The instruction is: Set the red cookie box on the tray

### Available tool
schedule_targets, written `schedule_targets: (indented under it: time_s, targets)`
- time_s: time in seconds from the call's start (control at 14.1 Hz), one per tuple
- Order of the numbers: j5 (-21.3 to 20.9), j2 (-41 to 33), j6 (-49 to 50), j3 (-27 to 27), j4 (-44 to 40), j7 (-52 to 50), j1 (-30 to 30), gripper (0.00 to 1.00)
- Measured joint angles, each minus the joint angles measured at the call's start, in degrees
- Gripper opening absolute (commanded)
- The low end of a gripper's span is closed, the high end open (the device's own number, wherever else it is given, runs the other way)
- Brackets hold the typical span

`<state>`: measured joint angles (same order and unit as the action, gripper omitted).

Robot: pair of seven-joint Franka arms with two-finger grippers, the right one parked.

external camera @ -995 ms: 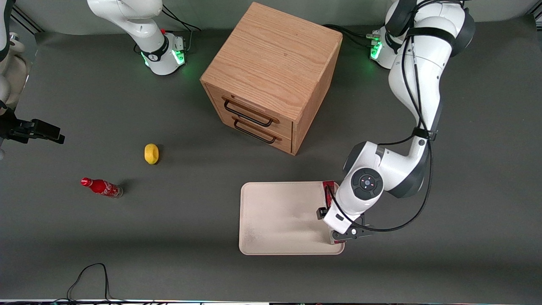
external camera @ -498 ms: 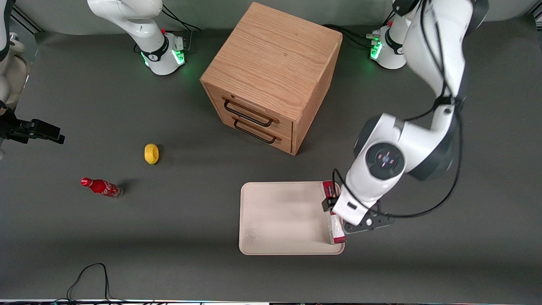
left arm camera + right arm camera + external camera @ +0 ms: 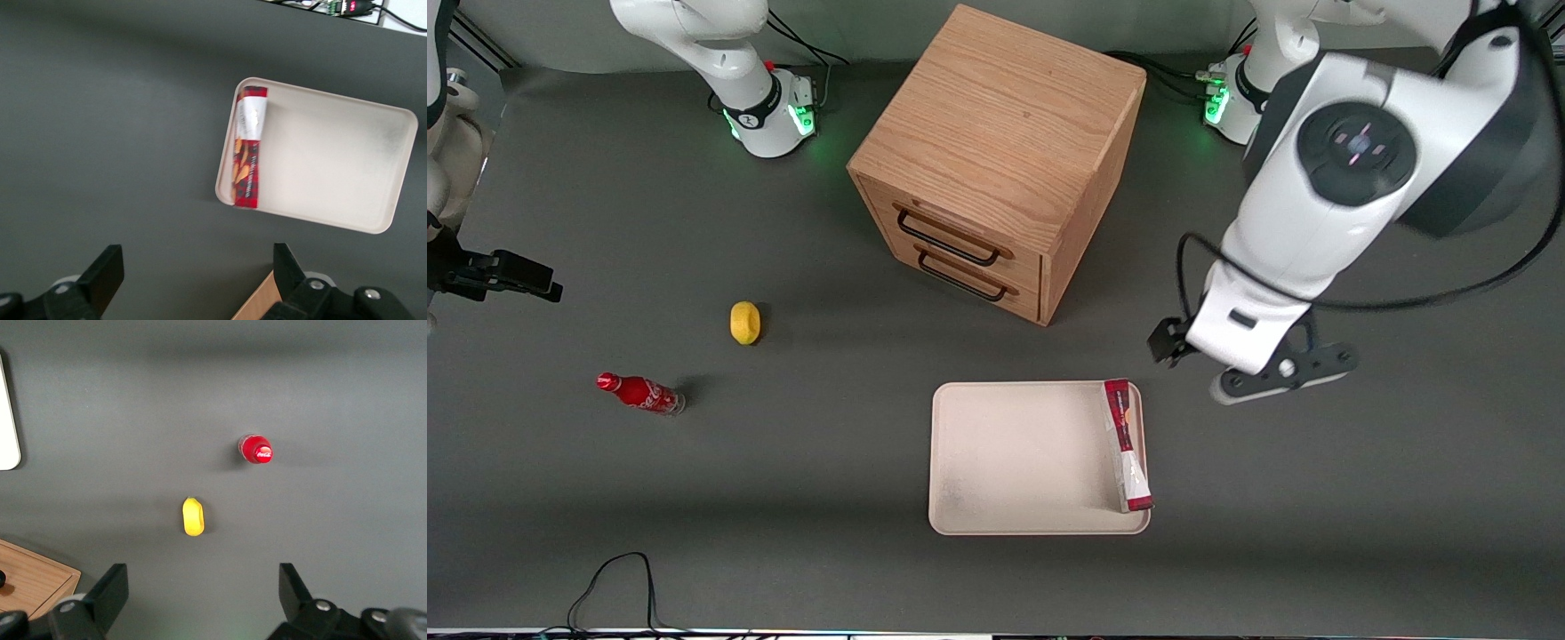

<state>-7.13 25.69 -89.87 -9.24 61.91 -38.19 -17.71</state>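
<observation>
Now the box point(image 3: 1127, 444) stands on its narrow edge on the tray point(image 3: 1014, 462), along the tray's short side toward the working arm's end of the table, touching or nearly touching the low rim there. In the front view it shows in the lower centre-right of the frame, a red strip with an orange spot and a whitish end nearer the camera. The wrist view shows the same: the box point(image 3: 249, 156) set just inside the rim of the tray point(image 3: 333, 160), with the rest of the tray bare.

The gripper point(image 3: 1249, 373) hangs high over the table at the right middle of the front frame, off the tray and farther from the camera than the box. Its fingers point(image 3: 103, 273) are spread wide with nothing between them.

A cabinet point(image 3: 996, 160) with two drawers fills the upper centre of the front frame. A lemon point(image 3: 744, 322) and a cola bottle point(image 3: 640, 393) lie at the left, toward the parked arm's end.
</observation>
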Motion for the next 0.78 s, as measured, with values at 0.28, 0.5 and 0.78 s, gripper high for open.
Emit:
schedule_targets:
  time_s: [0.28, 0.5, 0.78]
  targets:
    - [1.3, -4.6, 1.5, 0.2, 5.7, 7.5, 6.0, 1.0]
    - [2.2, -10.3, 1.2, 0.5, 13.1, 14.7, 12.5, 1.0]
    - [3.6, -16.2, -0.7, 0.7, 20.7, 21.8, 18.4, 1.0]
